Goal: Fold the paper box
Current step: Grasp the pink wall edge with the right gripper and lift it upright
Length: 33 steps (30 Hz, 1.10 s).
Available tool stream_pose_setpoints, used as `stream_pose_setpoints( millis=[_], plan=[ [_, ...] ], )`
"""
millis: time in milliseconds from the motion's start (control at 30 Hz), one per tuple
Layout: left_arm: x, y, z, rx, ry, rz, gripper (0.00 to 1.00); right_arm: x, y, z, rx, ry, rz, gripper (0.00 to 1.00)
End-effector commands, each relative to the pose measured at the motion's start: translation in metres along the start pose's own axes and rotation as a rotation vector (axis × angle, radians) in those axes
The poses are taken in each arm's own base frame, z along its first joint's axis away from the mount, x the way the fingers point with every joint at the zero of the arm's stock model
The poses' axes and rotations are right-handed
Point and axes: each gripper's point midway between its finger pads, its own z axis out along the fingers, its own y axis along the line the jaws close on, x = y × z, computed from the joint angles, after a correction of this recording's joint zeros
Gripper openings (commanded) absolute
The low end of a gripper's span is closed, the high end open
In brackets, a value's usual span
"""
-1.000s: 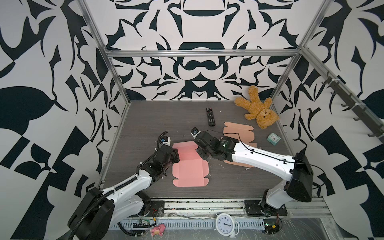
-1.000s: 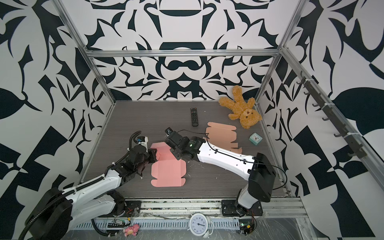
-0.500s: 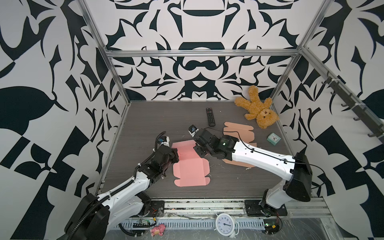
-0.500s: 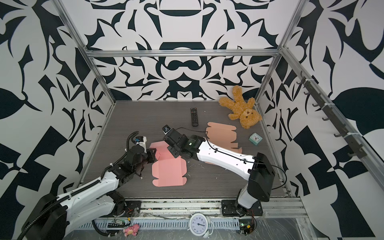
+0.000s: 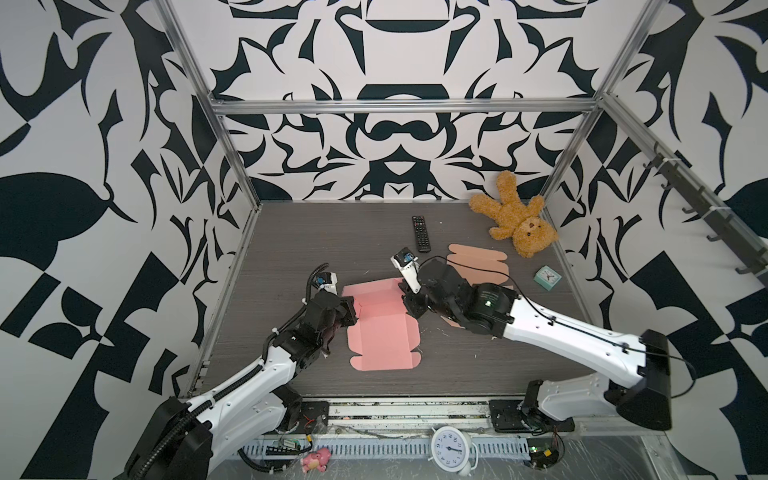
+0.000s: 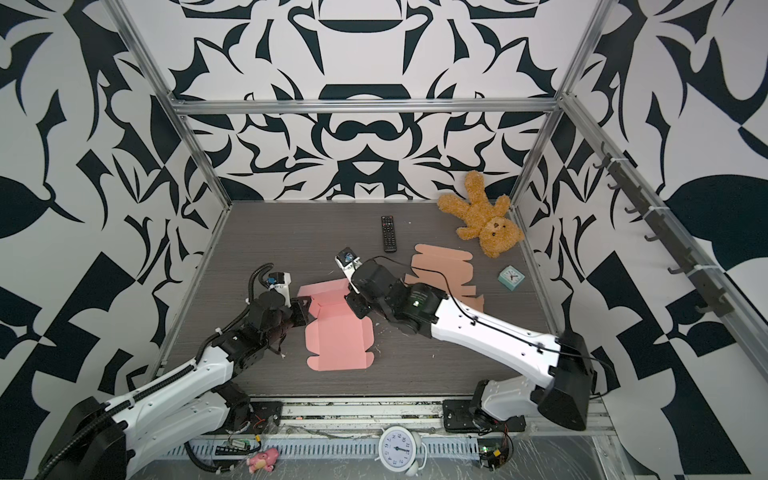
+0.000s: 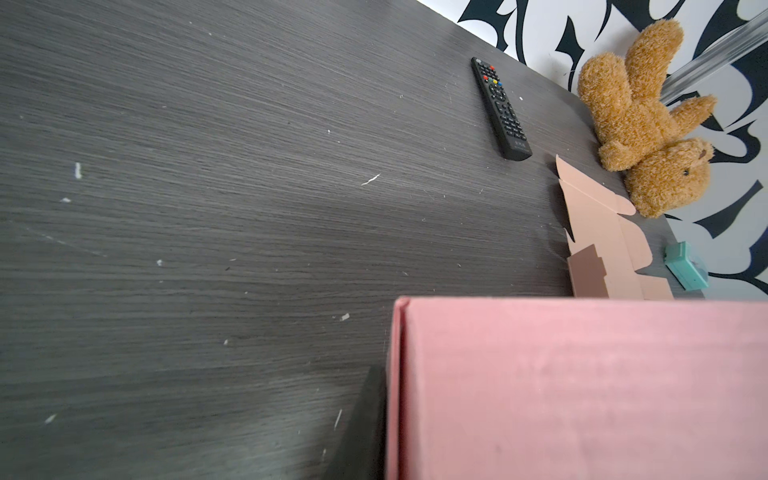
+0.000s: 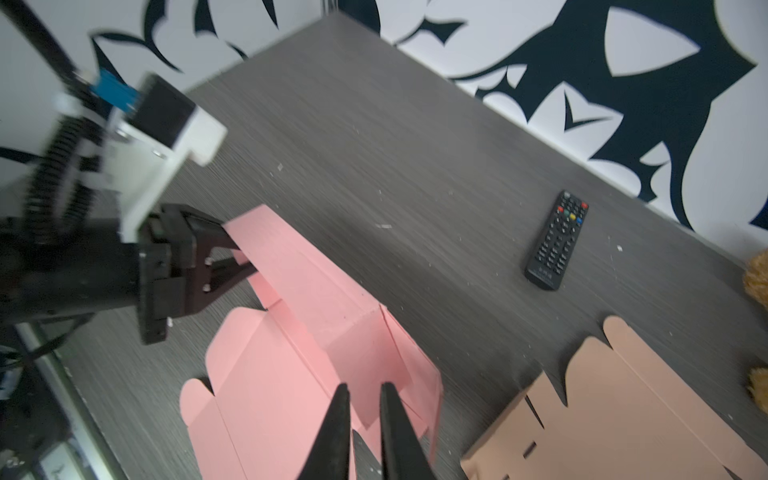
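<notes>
A pink paper box [image 5: 382, 332] [image 6: 336, 336] lies partly folded on the dark table, its back wall raised and its front flaps flat. My left gripper [image 5: 348, 309] [image 6: 300, 311] [image 8: 232, 249] is shut on the left end of that raised wall. In the left wrist view the wall [image 7: 582, 395] fills the lower right beside one dark finger [image 7: 365, 428]. My right gripper [image 5: 411, 305] [image 6: 357, 305] [image 8: 365, 388] hovers at the box's back right corner above a side flap [image 8: 374, 361]. Its jaws are a narrow gap apart with nothing between them.
A flat tan box blank [image 5: 478, 259] lies right of the pink box, partly under my right arm. A black remote [image 5: 421, 233], a teddy bear [image 5: 517, 224] and a small teal clock [image 5: 547, 277] sit toward the back right. Patterned walls enclose the table.
My right wrist has risen and turned a little at the box's back right corner. The left gripper keeps its hold on the wall, and the box has slid slightly rightward.
</notes>
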Motion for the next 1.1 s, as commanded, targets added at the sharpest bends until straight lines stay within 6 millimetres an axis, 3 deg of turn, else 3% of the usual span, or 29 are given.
stream_pose_setpoints(
  millis=[0, 167, 300, 533, 633, 733, 1067],
  plan=[
    [-0.023, -0.015, -0.008, 0.062, -0.019, -0.047, 0.14, -0.018, 0.006, -0.024, -0.075, -0.204, 0.025, 0.17],
    [-0.034, -0.016, -0.015, 0.089, -0.005, -0.097, 0.13, -0.007, 0.013, -0.051, -0.189, -0.384, 0.062, 0.14],
    [-0.04, -0.017, -0.016, 0.115, 0.0, -0.139, 0.12, 0.002, 0.011, -0.057, -0.207, -0.474, 0.069, 0.1],
    [-0.047, -0.022, -0.022, 0.149, -0.013, -0.155, 0.12, 0.008, -0.004, -0.04, -0.138, -0.501, 0.16, 0.03],
    [-0.047, -0.023, -0.024, 0.156, -0.013, -0.153, 0.12, 0.007, -0.023, -0.028, -0.052, -0.484, 0.238, 0.02],
    [-0.048, -0.026, -0.026, 0.173, -0.01, -0.153, 0.12, 0.002, -0.031, -0.022, -0.078, -0.506, 0.309, 0.02],
    [-0.044, -0.03, -0.028, 0.197, 0.01, -0.147, 0.12, -0.022, -0.005, -0.014, -0.236, -0.502, 0.306, 0.04]
  ],
)
